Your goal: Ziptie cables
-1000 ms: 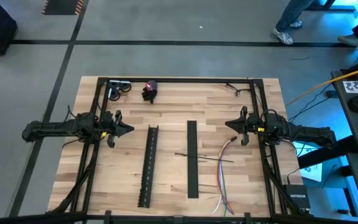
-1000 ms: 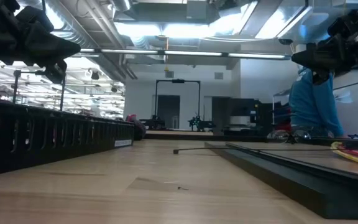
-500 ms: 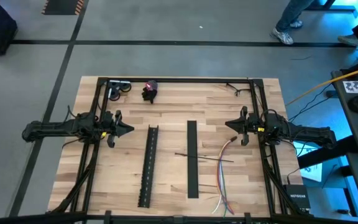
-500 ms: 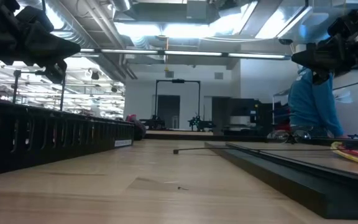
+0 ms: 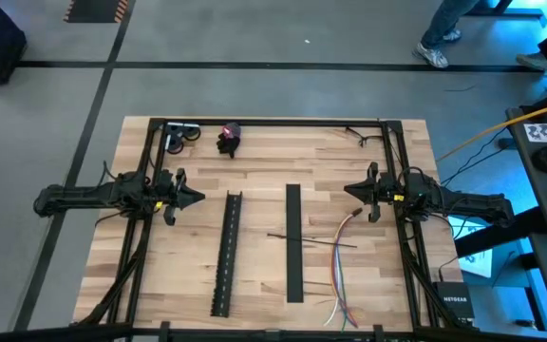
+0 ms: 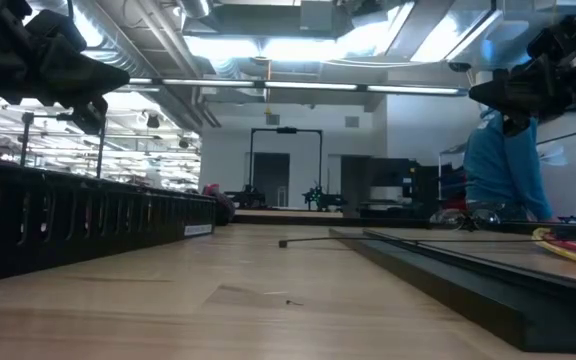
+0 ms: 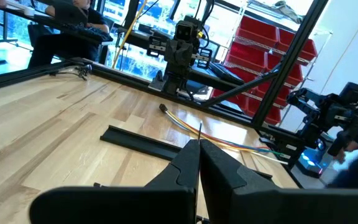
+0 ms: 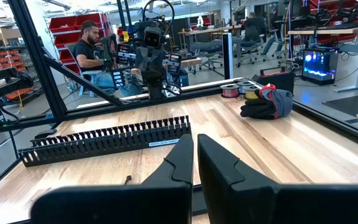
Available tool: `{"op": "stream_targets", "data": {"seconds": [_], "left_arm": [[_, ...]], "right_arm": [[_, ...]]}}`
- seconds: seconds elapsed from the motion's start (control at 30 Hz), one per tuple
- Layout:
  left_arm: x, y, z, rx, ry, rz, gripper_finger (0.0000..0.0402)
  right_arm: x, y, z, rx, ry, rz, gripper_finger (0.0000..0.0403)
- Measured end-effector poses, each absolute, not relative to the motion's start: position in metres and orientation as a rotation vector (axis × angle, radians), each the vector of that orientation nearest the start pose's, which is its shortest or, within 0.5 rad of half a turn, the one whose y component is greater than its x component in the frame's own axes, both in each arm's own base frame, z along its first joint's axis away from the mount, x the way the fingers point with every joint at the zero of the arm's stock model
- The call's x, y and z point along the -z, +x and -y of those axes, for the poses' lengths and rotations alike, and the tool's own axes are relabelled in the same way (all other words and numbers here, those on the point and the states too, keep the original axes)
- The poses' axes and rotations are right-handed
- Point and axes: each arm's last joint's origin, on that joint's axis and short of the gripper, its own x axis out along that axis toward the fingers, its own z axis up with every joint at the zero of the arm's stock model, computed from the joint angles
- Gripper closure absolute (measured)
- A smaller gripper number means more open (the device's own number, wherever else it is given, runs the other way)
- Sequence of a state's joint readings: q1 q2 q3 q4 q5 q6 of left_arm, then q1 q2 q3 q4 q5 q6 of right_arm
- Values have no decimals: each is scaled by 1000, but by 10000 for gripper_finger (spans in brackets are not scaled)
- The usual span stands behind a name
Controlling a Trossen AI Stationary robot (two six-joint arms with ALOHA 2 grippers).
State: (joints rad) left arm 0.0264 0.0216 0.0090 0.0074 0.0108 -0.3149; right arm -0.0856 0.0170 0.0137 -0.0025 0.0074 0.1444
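Observation:
The cables [image 5: 340,271] are a loose bundle of red, white, blue and grey wires lying on the right part of the wooden table; they also show in the left wrist view [image 7: 229,140]. A thin dark ziptie lies across the flat black strip. My left gripper [image 5: 198,198] hovers shut over the table's left side, pointing level toward the middle. My right gripper [image 5: 349,193] hovers shut opposite, high above the cables' far end. Neither holds anything.
A long black slotted channel [image 5: 226,252] and a flat black strip [image 5: 293,242] lie side by side mid-table. Dark gloves [image 5: 228,141] and tape rolls [image 5: 180,135] sit at the far edge. Black frame posts [image 5: 141,228] flank both sides. A person [image 8: 95,53] sits beyond the table.

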Motion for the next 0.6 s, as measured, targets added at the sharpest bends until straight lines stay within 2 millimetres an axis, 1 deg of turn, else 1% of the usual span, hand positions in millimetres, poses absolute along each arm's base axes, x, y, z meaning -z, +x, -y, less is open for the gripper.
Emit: {"op": "stream_targets", "data": {"seconds": [0.37, 0.4, 0.5, 0.53, 0.6], "left_arm": [[-166, 99, -3, -24, -297, 8, 396], [-168, 99, -3, -23, -333, 22, 396], [-178, 98, -3, 6, -527, 128, 396], [-182, 97, -3, 13, -563, 171, 396], [-188, 96, -4, 1, -562, 247, 396]], "right_arm": [[-167, 98, 9, 93, 144, 1, 386], [-167, 98, 9, 93, 144, 1, 386], [-167, 98, 9, 93, 144, 0, 386], [-167, 98, 9, 93, 145, 1, 386], [-167, 98, 9, 93, 145, 1, 386]]}}
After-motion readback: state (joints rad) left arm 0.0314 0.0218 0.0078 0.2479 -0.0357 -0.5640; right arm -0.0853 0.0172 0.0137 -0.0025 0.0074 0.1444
